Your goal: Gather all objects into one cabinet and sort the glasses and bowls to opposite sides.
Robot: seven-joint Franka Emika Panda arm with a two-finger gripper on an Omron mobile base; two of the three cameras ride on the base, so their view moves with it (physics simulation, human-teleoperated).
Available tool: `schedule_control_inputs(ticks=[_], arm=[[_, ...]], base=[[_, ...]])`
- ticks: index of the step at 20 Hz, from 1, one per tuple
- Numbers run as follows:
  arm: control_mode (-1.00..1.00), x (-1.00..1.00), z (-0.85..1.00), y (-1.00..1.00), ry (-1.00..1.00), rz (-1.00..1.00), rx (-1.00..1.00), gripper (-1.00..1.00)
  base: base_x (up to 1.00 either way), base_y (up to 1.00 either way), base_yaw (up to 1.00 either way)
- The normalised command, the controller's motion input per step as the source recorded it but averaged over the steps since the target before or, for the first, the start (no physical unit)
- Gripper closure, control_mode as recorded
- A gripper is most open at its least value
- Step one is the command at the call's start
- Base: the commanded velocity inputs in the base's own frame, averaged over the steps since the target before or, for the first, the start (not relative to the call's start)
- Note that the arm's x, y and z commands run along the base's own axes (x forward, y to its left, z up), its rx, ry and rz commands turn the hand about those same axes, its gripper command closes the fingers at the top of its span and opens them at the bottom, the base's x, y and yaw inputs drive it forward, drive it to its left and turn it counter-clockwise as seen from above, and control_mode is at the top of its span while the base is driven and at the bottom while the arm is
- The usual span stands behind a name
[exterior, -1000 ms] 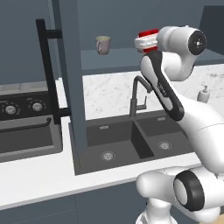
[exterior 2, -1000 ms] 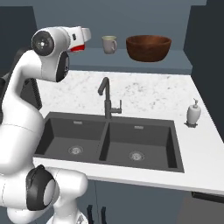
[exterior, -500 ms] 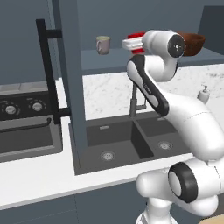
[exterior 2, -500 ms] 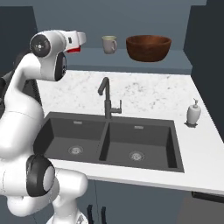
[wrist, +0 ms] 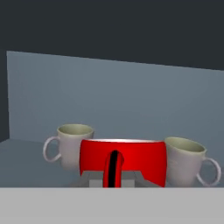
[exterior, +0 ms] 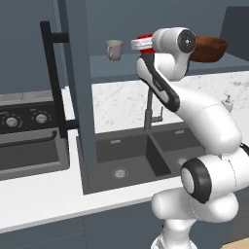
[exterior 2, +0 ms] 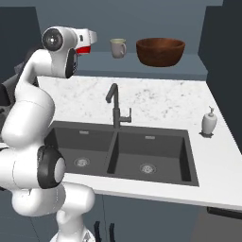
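No legible text or labels anywhere.

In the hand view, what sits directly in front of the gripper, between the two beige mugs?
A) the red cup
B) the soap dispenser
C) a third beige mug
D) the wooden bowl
A: the red cup fills the middle of the hand view, clamped on its handle by the gripper, with one beige mug on one side and the other beige mug on the other.

We see a marble counter (exterior 2: 160,101) at 12 o'clock, a dark double sink (exterior 2: 123,153) with a black tap (exterior 2: 115,106), a soap dispenser (exterior 2: 209,122) at 3, a stove (exterior: 26,138) at 9, dark walls (exterior 2: 142,19).
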Motion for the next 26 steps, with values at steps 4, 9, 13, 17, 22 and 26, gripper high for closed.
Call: schedule_control_inputs(ticks=[4, 9, 13, 17, 22, 26], arm=[[-1.00, 0.41, -0.22, 0.00, -0.02, 0.00, 0.00, 1.00], [-1.00, 0.47, -0.20, 0.00, 0.00, 0.00, 0.00, 1.00], [-1.00, 0.58, -0.05, 0.00, 0.00, 0.00, 0.00, 1.00], [-1.00, 0.59, 0.00, 0.00, 0.01, 0.00, 0.00, 1.00], [-1.00, 0.32, -0.11, 0.00, 0.13, 0.01, 0.06, 1.00], [-1.00, 0.29, -0.34, 0.00, 0.16, 0.04, 0.08, 1.00]], base=[[0.00, 0.00, 0.00], [0.00, 0.00, 0.00], [0.00, 0.00, 0.00], [0.00, 0.00, 0.00], [0.00, 0.00, 0.00], [0.00, 0.00, 0.00]])
